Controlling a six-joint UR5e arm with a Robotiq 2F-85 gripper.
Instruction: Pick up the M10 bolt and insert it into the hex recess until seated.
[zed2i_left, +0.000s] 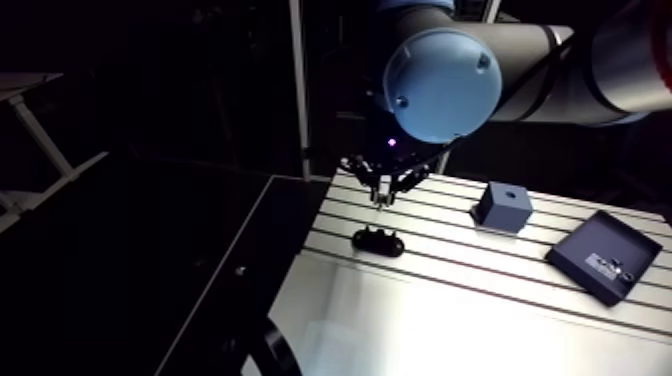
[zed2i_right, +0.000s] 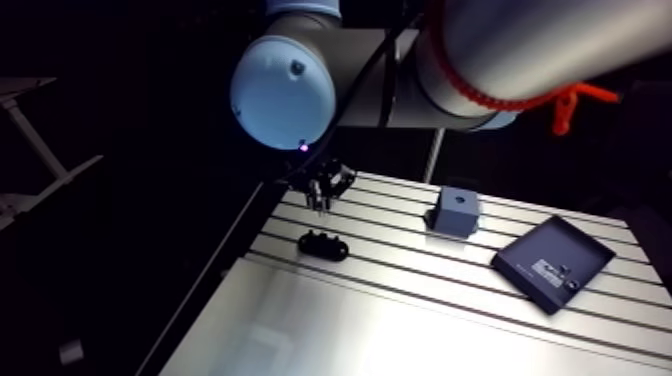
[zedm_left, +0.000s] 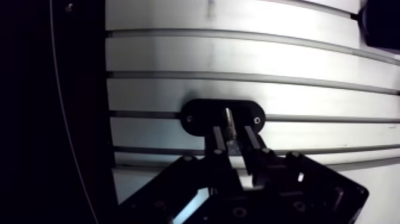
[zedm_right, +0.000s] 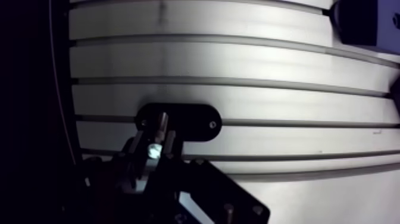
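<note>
Gripper (zedm_left: 232, 136) clamped on bolt (zedm_left: 228, 119), just above black oval plate (zedm_left: 199, 112) on table (zedm_left: 238, 59). Recess visible in top of blue-grey block. Best approach: centre bolt over block's hole, hold upright, match hex flats, lower slowly.

Grey arm links (zed2i_left: 620, 70), light-blue joint cap (zed2i_left: 442, 85), black two-finger tool (zedm_left: 234, 131).

No readable text; pale label (zed2i_right: 548, 268) in black tray (zed2i_right: 520, 255) illegible.
</note>
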